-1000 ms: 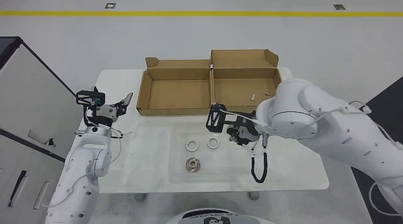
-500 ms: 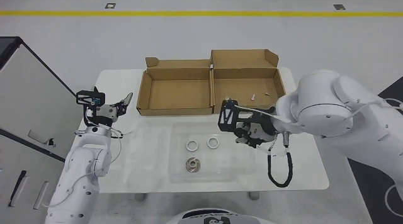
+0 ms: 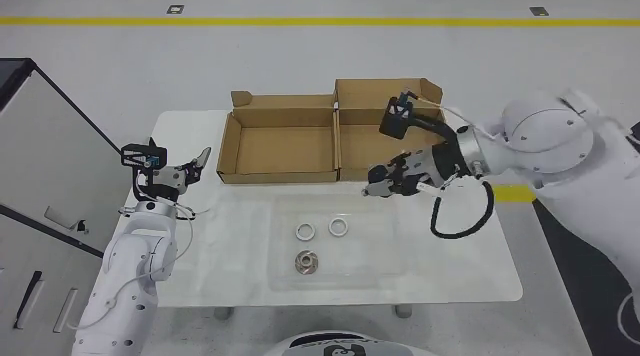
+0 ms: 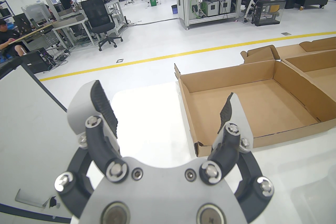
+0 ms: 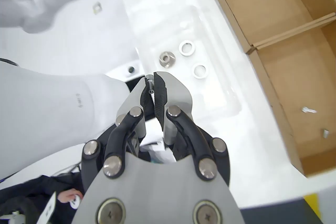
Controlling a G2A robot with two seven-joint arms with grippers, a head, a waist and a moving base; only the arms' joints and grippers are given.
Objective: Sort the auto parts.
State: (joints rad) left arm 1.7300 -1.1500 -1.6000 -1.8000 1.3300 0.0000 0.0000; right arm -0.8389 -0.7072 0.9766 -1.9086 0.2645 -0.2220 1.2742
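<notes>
Pale workshop floor (image 3: 320, 66), crossed by a yellow line (image 3: 300, 21), lies open beyond a white bench (image 3: 230, 231) with rounded corners. Two shallow cardboard boxes stand side by side, walls touching, along the bench's far edge. The left box (image 3: 280, 146) shows its flat brown floor from wall to wall. The right box (image 3: 365, 146) holds two small metal pieces (image 5: 309, 110) toward its outer end.

Nearer the robot, a clear tray (image 3: 385, 256) sits on the bench, with a narrow strip of white surface between it and the boxes. Two flat rings (image 3: 304, 230) lie side by side, not touching, in the tray's left half, and a flanged bushing (image 3: 305, 263) lies just in front of them.

The right hand (image 3: 368, 192) hangs above that strip, just in front of the right box's near wall. Its fingers are pinched almost together on a small threaded screw (image 5: 149, 82), held at the very tips.

The left hand (image 4: 162, 93) is raised over the bench's left end, fingers spread wide, with the left box's near corner close ahead and white bench beneath. A grey panel (image 3: 45, 146) stands just off the bench's left edge.
</notes>
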